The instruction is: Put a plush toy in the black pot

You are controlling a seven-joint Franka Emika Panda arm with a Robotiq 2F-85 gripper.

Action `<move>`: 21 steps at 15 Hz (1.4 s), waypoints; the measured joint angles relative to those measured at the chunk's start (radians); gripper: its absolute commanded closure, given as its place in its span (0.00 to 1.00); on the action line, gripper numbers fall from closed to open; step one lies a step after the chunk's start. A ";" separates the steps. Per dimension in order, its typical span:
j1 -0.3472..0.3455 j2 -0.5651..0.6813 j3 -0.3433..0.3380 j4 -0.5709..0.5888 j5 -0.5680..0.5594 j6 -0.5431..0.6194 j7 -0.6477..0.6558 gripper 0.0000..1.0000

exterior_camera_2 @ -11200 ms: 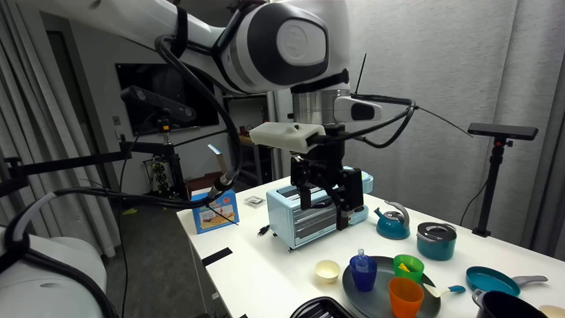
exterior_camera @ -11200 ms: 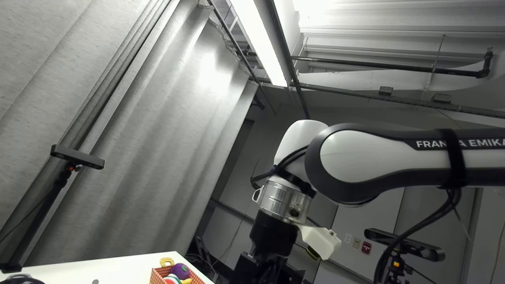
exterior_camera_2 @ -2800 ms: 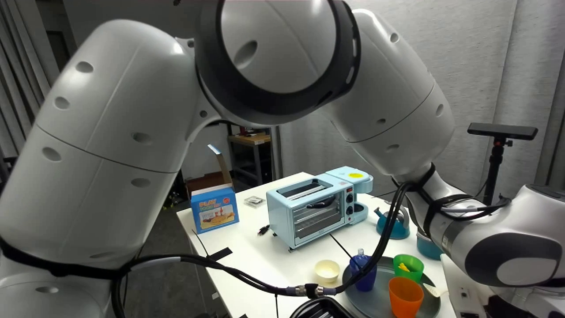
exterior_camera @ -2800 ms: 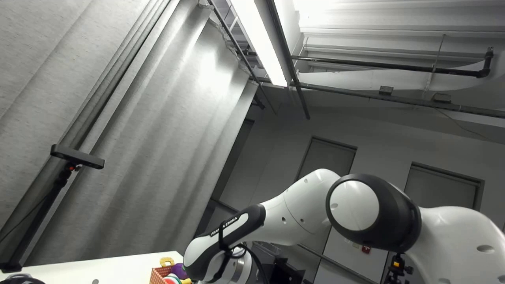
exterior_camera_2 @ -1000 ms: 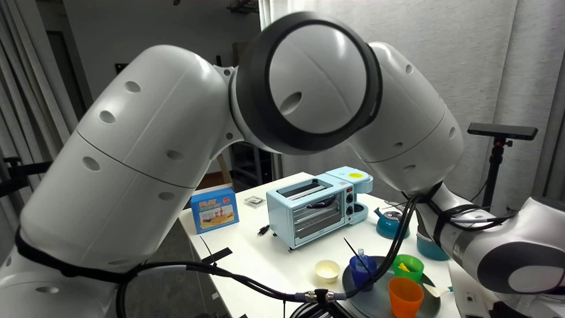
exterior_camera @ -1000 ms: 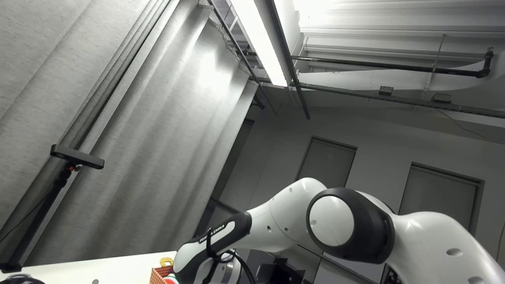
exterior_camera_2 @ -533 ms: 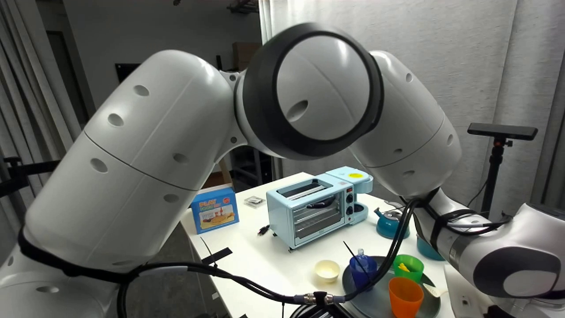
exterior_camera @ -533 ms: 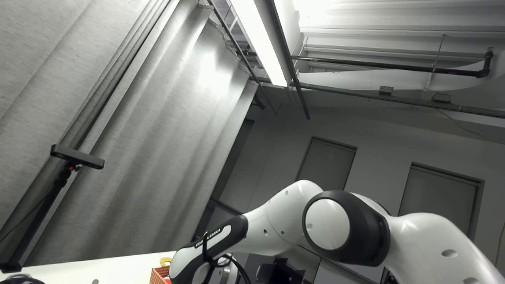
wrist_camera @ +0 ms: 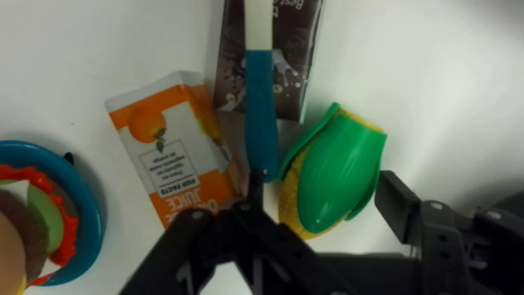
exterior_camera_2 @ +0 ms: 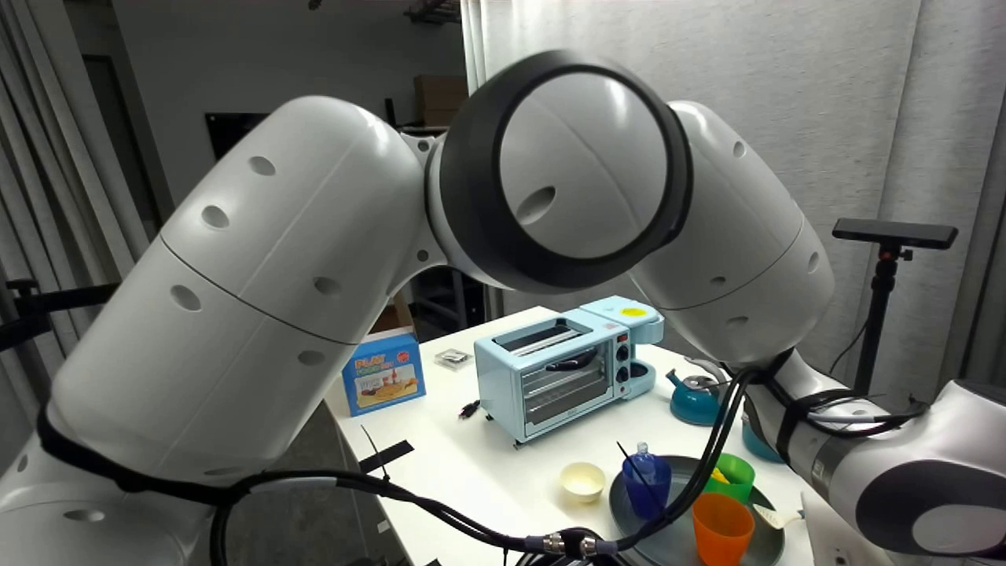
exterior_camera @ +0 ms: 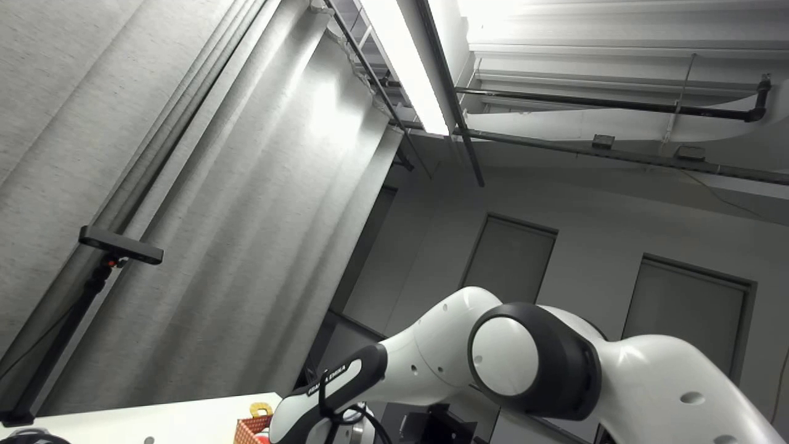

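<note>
In both exterior views the arm (exterior_camera_2: 291,259) is glossy white, its rounded shells pitted with grey oval recesses (exterior_camera_2: 214,216). At upper middle in an exterior view, a thick black ring (exterior_camera_2: 475,181) circles a pale disc (exterior_camera_2: 585,157). Black cables (exterior_camera_2: 440,511) cross the bottom — a silver connector (exterior_camera_2: 553,542) among them — and a black strap (exterior_camera_2: 130,478) hugs the lower left shell. At lower middle in an exterior view, small lettering (exterior_camera: 337,373) sits on a dark band (exterior_camera: 373,362), EMIKA legible. The wrist view shows the gripper (wrist_camera: 321,178), matte black with dull metal screws (wrist_camera: 436,205).

Three cups (exterior_camera_2: 721,531), one toaster oven (exterior_camera_2: 500,399)
</note>
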 measured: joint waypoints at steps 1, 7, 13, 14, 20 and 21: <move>0.000 0.000 -0.004 0.000 0.000 0.000 0.000 0.68; 0.002 -0.002 -0.021 0.000 -0.014 0.000 0.000 0.80; 0.071 -0.059 -0.055 -0.016 -0.127 0.000 0.024 0.80; 0.090 -0.078 -0.068 -0.019 -0.154 0.000 0.037 0.80; 0.150 -0.178 -0.130 -0.020 -0.330 -0.008 0.102 0.80; 0.150 -0.187 -0.135 -0.018 -0.353 -0.014 0.105 0.80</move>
